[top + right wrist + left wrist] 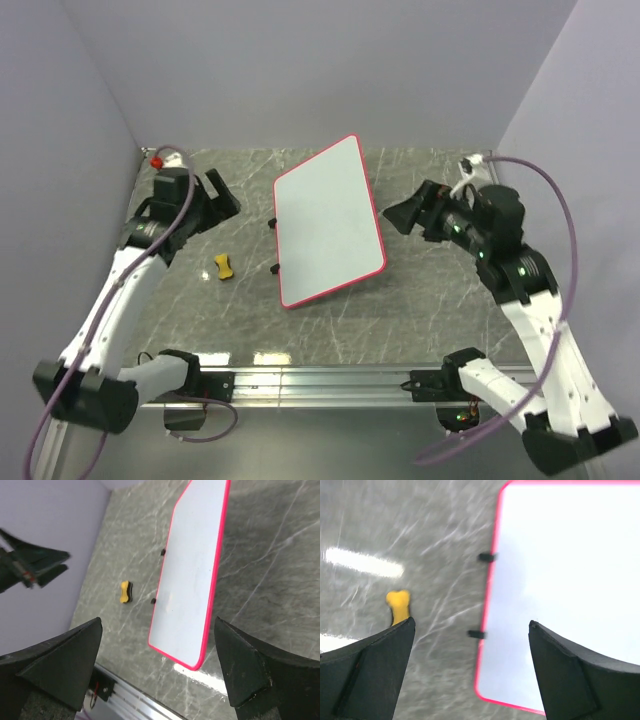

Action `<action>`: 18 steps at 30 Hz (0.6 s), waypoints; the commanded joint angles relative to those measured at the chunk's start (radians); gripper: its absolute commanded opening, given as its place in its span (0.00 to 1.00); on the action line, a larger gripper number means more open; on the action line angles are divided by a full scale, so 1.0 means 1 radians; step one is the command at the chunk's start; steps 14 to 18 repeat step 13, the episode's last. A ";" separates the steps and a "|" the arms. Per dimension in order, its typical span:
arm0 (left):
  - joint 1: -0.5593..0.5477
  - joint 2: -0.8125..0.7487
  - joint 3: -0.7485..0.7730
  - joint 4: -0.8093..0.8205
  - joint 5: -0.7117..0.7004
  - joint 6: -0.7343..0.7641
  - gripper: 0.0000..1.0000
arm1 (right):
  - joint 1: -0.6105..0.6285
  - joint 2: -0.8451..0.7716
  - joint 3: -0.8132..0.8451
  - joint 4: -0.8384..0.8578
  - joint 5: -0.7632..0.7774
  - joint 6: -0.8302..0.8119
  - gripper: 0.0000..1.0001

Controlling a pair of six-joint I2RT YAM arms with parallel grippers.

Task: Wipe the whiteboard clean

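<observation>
The whiteboard (pixel 328 222) stands tilted in the middle of the table, white with a red-pink rim and a blank face. It also shows in the left wrist view (pixel 570 580) and the right wrist view (pixel 195 575). A small yellow eraser (pixel 223 267) lies on the table left of the board, seen too in the left wrist view (pixel 399 605) and the right wrist view (pixel 125 592). My left gripper (pixel 222 195) is open and empty, raised left of the board. My right gripper (pixel 408 215) is open and empty, raised right of the board.
Two small black clips (pixel 274 222) stick out of the board's left edge. Grey walls close the table at the back and both sides. An aluminium rail (pixel 320 382) runs along the near edge. A red knob (pixel 156 161) sits on my left arm.
</observation>
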 commanded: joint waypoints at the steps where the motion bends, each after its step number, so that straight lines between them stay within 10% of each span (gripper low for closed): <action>1: -0.005 -0.079 0.075 -0.049 0.006 -0.034 0.99 | 0.000 -0.082 -0.098 0.065 0.105 0.053 1.00; 18: -0.055 -0.052 0.317 -0.205 -0.108 0.038 1.00 | 0.001 -0.107 -0.145 0.042 0.088 0.045 1.00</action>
